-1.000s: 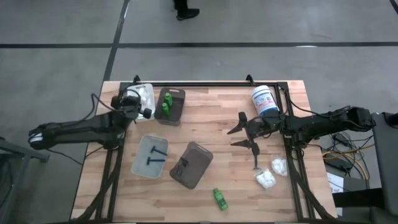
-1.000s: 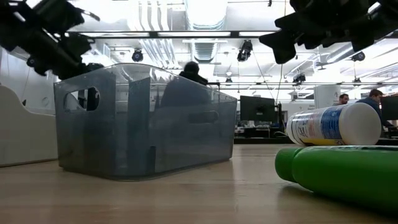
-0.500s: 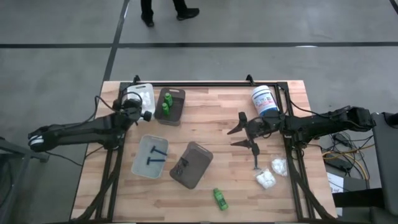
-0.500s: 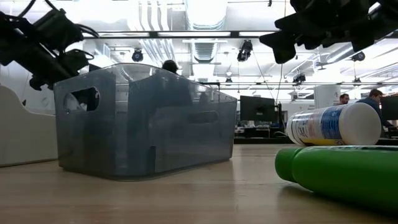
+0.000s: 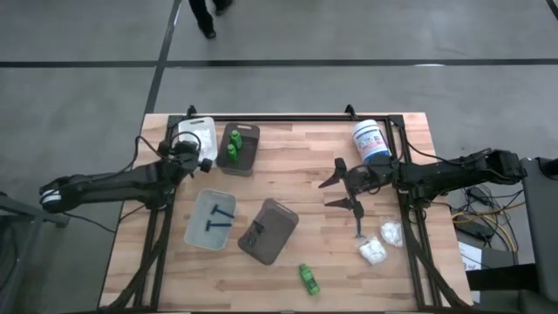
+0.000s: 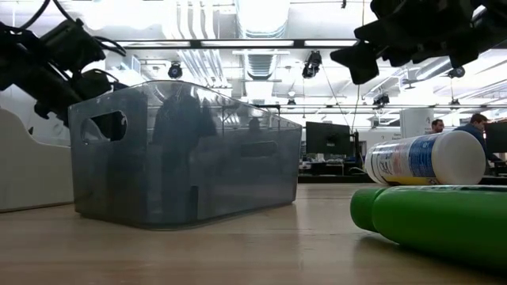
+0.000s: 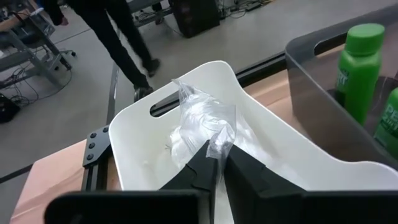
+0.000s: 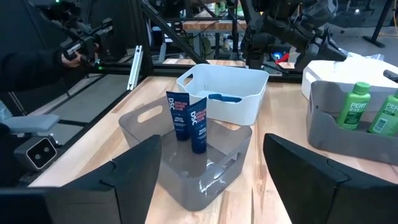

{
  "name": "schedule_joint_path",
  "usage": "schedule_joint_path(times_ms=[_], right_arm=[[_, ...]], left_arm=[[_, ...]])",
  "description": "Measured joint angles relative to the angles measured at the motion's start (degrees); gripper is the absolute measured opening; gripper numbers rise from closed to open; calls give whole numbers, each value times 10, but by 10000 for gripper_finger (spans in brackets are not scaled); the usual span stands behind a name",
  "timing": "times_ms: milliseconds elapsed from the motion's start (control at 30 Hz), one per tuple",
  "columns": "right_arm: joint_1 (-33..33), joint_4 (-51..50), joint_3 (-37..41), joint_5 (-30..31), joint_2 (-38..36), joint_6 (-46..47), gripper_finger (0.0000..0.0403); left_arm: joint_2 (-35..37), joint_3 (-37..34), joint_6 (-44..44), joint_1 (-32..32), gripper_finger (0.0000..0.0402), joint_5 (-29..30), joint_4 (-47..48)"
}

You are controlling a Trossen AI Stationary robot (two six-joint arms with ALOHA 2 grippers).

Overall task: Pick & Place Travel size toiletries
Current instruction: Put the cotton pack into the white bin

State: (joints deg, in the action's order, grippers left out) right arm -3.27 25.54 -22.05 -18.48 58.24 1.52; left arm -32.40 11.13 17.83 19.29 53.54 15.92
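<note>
My left gripper (image 5: 192,153) (image 7: 217,159) is over the white tray (image 5: 202,131) (image 7: 267,134) at the table's far left, shut on a clear-white packet (image 7: 198,123). Beside it a grey tray (image 5: 247,157) holds two green bottles (image 5: 233,145) (image 7: 357,62). My right gripper (image 5: 343,187) (image 8: 227,180) hangs open above the table's right middle, touching nothing. On the table lie two white packets (image 5: 373,251), a dark stick (image 5: 359,228) and a green bottle (image 5: 308,279) (image 6: 444,222) on its side. My left gripper pinches the packet's crinkled plastic edge (image 7: 214,144) between its two shut fingertips. The fingers come slanting down from the table's left and near side. The packet stands out beyond the fingertips, inside the white tray; whether it rests on the tray's floor I cannot tell.
A white tray (image 5: 199,234) near the left holds dark sticks (image 5: 218,218). A grey tray (image 5: 277,249) (image 8: 140,121) at the middle holds two blue tubes (image 8: 186,118). A large white tub (image 5: 370,139) (image 6: 424,158) lies on its side at the far right.
My left gripper has come down and a little toward the near edge, carrying the packet lower over the white tray. It has stayed shut. My right arm has kept still. A person has walked past beyond the table's far edge.
</note>
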Motion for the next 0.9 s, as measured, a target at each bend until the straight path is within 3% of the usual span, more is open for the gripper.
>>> schedule_joint_path(times_ms=[267, 667, 900], right_arm=[[0, 0, 0, 0, 0, 0, 306], [0, 0, 0, 0, 0, 0, 346], [0, 0, 0, 0, 0, 0, 362]], left_arm=[[0, -3, 0, 0, 71, 1, 0], [0, -2, 8, 0, 175, 6, 0], [0, 30, 10, 0, 187, -12, 0]])
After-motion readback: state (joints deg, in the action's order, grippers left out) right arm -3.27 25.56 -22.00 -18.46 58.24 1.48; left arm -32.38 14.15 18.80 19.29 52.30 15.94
